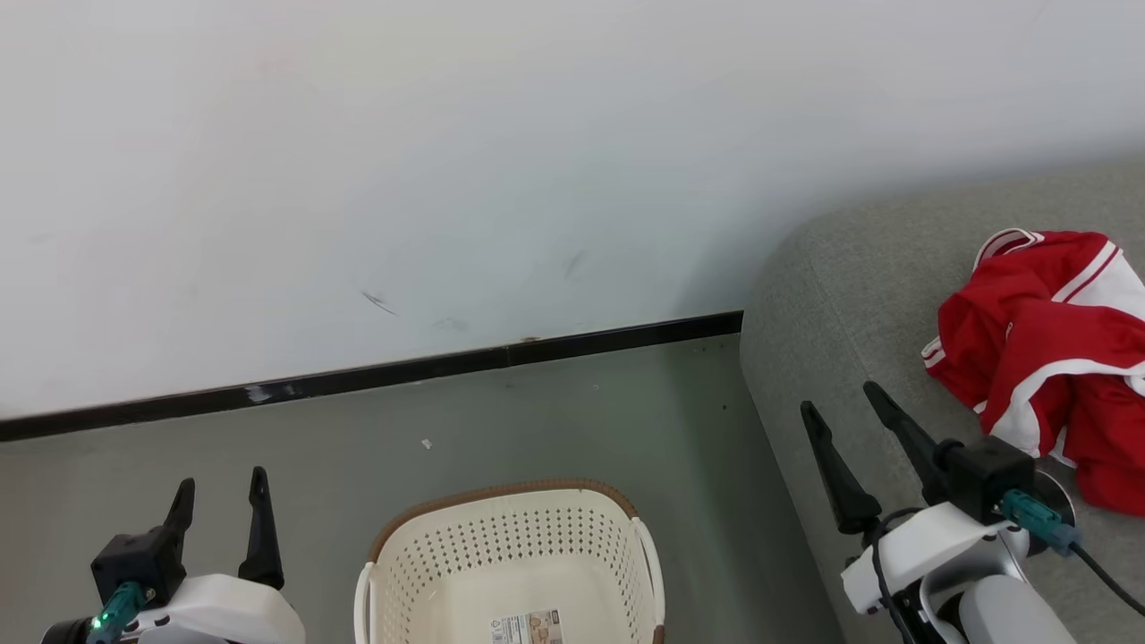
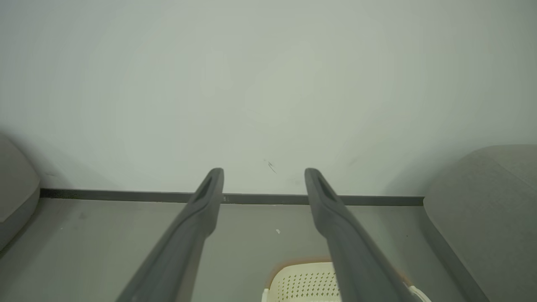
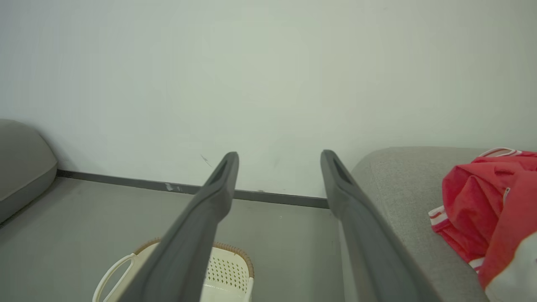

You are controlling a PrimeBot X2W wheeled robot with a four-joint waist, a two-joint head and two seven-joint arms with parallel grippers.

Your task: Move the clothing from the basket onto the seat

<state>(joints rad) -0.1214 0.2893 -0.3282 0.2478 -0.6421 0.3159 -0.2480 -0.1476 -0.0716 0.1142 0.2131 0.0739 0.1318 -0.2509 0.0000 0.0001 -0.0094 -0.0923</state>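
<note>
A pale wall (image 1: pixel 447 134) takes up the upper part of the head view, with a few faint dark scuffs low on it. A dark baseboard (image 1: pixel 358 380) runs along its foot. Below that lies a grey-green floor (image 1: pixel 537 420).

The grey seat (image 1: pixel 850 295) stands on the right, its rounded corner close to the wall. The left wrist view shows its curved edge at the right border, and both wrist views show another grey cushion (image 3: pixel 21 159) at the far left.

The clothing (image 1: pixel 1047 358) lies on the seat in a crumpled red heap with white stripes and white panels, running off the right edge of the head view. How many garments make up the heap cannot be told.

The basket (image 1: pixel 501 490) stands upright on the floor, just left of the seat and apart from it. Its brown rim and perforated cream sides face the camera, and its pale bottom is in sight.

The right gripper (image 1: pixel 841 400) hangs over the seat just left of the clothing, its fingers spread wide and holding nothing, their tips clear of the fabric. The left gripper (image 1: pixel 222 481) is at the lower left over the floor, left of the basket, also released, with its two fingers parted and nothing between them.

A small printed label (image 1: pixel 528 628) sits on the basket's bottom.
</note>
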